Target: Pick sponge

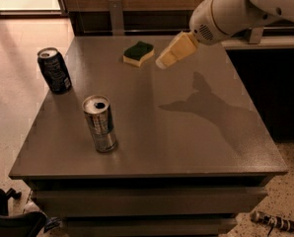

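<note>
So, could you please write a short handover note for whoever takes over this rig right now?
Gripper: in the air over the far part of the table, just right of the sponge in the camera view and apart from it.
Sponge: lies flat near the table's far edge, green side up, not grasped.
Also there: dark can at the left edge and silver can front-left, both upright and away from the sponge.
Done: gripper is close to the sponge.
Left: line up over it, grasp, lift.
</note>
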`<state>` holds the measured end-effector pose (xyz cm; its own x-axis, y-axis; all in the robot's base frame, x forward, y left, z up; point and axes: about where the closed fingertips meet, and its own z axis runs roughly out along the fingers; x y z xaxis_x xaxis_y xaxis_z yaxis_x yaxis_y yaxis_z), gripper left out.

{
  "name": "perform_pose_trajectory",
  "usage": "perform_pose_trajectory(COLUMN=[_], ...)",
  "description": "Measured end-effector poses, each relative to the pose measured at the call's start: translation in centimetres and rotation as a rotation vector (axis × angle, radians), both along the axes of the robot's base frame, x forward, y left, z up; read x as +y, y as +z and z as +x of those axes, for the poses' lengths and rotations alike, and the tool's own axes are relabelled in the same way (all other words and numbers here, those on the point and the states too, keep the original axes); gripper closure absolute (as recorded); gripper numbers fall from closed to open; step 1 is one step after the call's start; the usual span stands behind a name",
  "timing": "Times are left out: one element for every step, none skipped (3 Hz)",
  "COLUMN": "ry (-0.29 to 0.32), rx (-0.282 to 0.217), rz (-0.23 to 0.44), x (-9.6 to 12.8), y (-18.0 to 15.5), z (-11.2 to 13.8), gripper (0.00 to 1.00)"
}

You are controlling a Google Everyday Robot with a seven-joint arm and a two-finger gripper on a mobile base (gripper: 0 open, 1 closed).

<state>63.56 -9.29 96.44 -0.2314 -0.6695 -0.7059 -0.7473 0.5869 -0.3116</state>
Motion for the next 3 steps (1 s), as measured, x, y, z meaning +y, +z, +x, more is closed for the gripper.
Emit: perform_pose_trajectory(ry=[-0.031, -0.048, -0.048], rx=[-0.065, -0.116, -0.116], rz=[0.126, 0.164, 0.164], x=[1.4, 1.6, 1.6], y=[-0.3, 0.6, 0.6], z=[2.7, 3.8, 3.8], gripper=[0.0, 0.0, 0.0])
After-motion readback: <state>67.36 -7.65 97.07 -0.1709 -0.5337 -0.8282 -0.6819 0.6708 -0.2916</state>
